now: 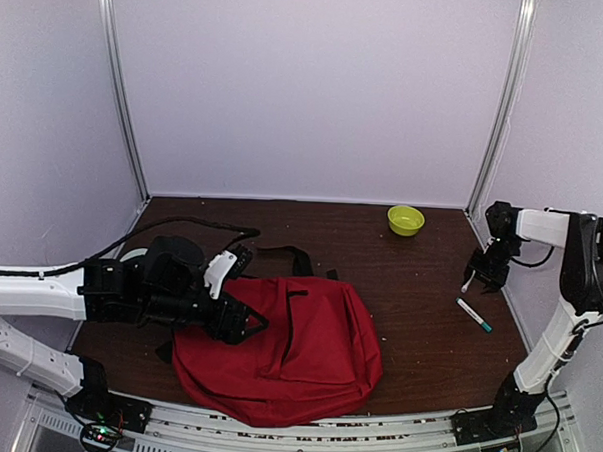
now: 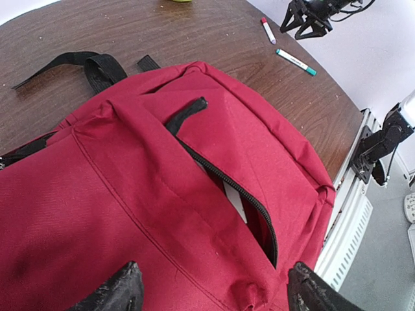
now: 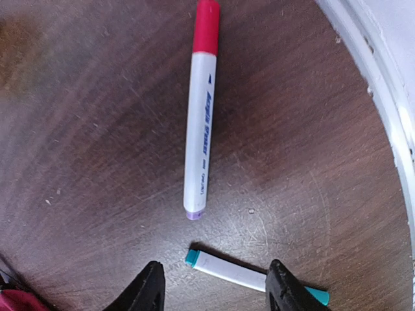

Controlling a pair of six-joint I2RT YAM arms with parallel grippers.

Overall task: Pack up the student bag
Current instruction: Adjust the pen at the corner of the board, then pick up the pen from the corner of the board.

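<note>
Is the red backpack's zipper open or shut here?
Open: the black zipper on the red backpack gapes, showing something pale inside.

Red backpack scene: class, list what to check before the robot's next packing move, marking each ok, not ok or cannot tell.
1. Large red fabric backpack lies on the brown wooden table: ok.
2. Its black front zip open: ok.
3. Left fingers apart, empty, over the backpack: ok.
4. Right fingers apart, empty, over the markers: ok.
5. White red-capped marker and white teal-capped marker packed: not ok, both on the table.
6. Room inside: cannot tell.
</note>
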